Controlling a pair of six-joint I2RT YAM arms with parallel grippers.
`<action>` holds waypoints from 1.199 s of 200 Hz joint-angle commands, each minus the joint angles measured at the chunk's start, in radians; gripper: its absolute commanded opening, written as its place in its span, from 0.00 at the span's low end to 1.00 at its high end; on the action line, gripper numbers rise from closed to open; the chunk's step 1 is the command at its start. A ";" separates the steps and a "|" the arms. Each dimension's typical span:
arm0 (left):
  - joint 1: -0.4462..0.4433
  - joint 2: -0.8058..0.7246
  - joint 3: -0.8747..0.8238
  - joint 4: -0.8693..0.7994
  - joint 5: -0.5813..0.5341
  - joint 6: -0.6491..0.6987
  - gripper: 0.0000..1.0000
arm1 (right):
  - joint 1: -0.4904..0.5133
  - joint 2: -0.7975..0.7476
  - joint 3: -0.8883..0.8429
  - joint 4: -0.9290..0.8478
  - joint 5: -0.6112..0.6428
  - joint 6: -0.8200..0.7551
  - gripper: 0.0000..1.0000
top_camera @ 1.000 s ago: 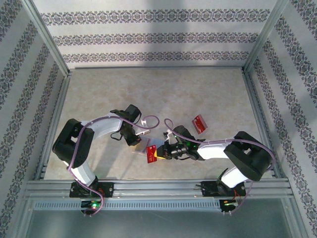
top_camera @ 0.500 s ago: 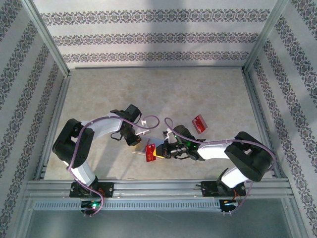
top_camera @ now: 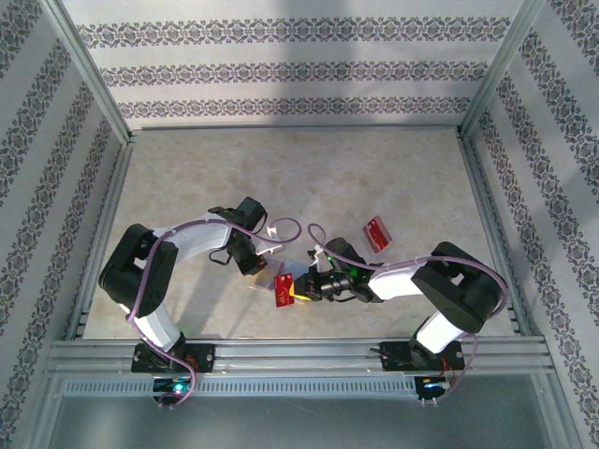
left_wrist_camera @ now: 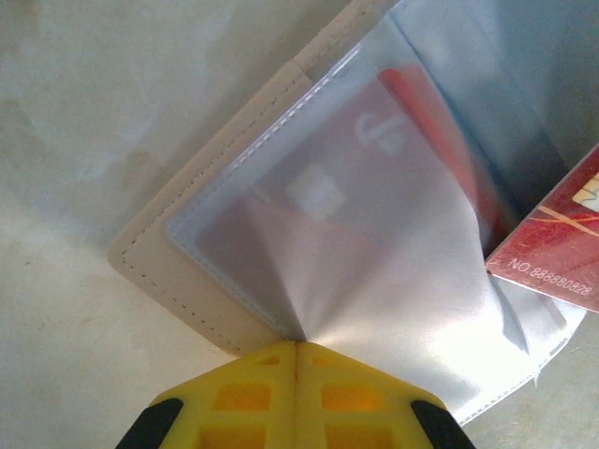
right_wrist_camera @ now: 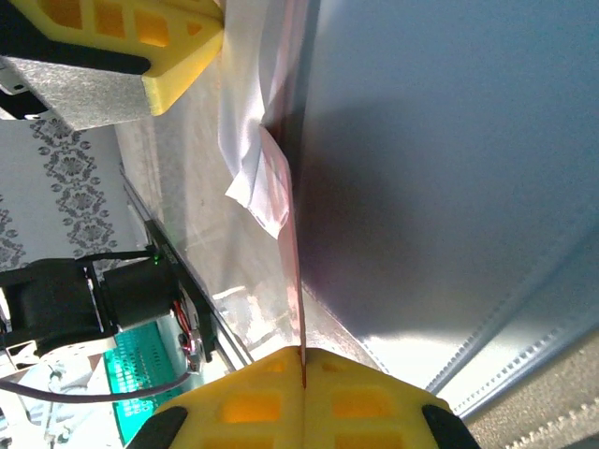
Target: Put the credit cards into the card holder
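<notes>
In the near middle of the table (top_camera: 299, 178): both arms meet over the card holder (left_wrist_camera: 187, 271), which lies open and flat just in front of the left arm
Step in hand: looks like feeding a red card (left_wrist_camera: 552, 253) into one of the clear pockets, roughly mid-insertion imo. Its corner sits at the open side of the clear sleeve (left_wrist_camera: 374, 309), but I can't tell if it's actually inside a pocket yet
Left gripper (left_wrist_camera: 298, 351): jaws pressed together on the edge of that sleeve. The plastic puckers right into the pinch, so it seems to be pinning the holder down and lifting the flap
Right gripper (right_wrist_camera: 301, 360): jaws clamped on the red card, which shows edge-on as a thin line running out from between the yellow fingers toward the sleeve
Already in: one card with a chip shows through the frosted plastic, and there's a red strip beside it, can't say what that is
Other red card (top_camera: 376, 233): flat on the table beyond the right arm, well apart from the holder, nobody touching it
Next move: probably push the held card along its own plane into the pocket mouth while the left pinch holds. The plastic is floppy, so the card could easily slide over the top of the sleeve instead of in
</notes>
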 commanded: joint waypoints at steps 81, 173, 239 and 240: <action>-0.019 0.007 -0.017 -0.022 -0.023 0.015 0.02 | -0.028 0.016 -0.024 0.026 0.058 0.034 0.00; -0.021 0.003 -0.019 -0.021 -0.020 0.010 0.02 | -0.049 0.058 -0.016 0.076 0.090 0.066 0.00; -0.021 -0.003 -0.019 -0.023 -0.006 0.002 0.02 | -0.049 0.082 -0.008 0.113 0.130 0.090 0.00; -0.022 -0.003 -0.019 -0.023 -0.006 0.002 0.02 | -0.049 0.083 -0.008 0.114 0.132 0.091 0.00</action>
